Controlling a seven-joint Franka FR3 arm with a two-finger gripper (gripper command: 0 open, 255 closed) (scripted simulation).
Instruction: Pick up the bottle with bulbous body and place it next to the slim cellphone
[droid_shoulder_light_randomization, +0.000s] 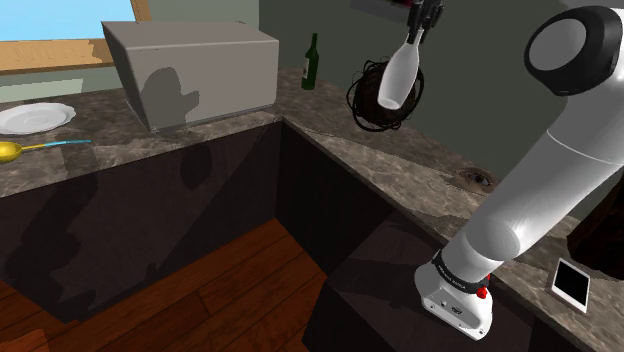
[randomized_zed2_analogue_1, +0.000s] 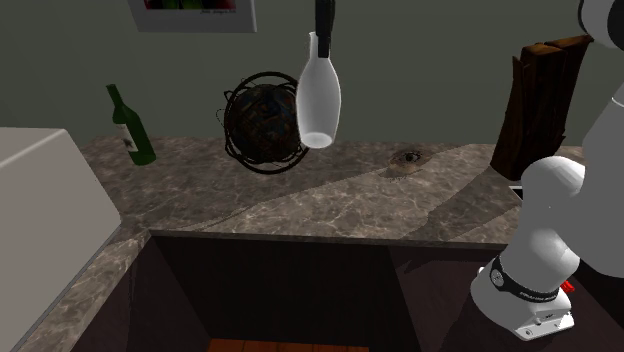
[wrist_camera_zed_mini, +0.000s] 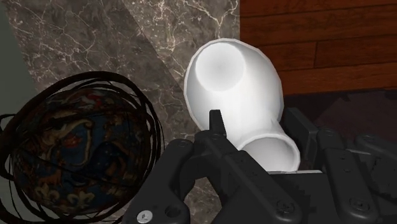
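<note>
The black end effector (randomized_zed2_analogue_1: 324, 35) is clamped on the thin neck of the white fat-bodied bottle (randomized_zed2_analogue_1: 318, 100), high over the brown stone surface (randomized_zed2_analogue_1: 330, 205); it looks hard, slippery and breakable.

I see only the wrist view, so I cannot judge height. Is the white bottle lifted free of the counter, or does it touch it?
Observer: It is free. In the second exterior view the white bottle hangs by its neck from the end effector, its base well above the counter.
Operator: Good. Where must it go?
Observer: In the shoulder view the white cellphone lies flat beside the arm's base, at that view's lower right, far from the bottle.
Operator: Does anything else stand on this counter?
Observer: Yes, a green bottle stands upright, at the second exterior view's left of the dark sphere.
</note>
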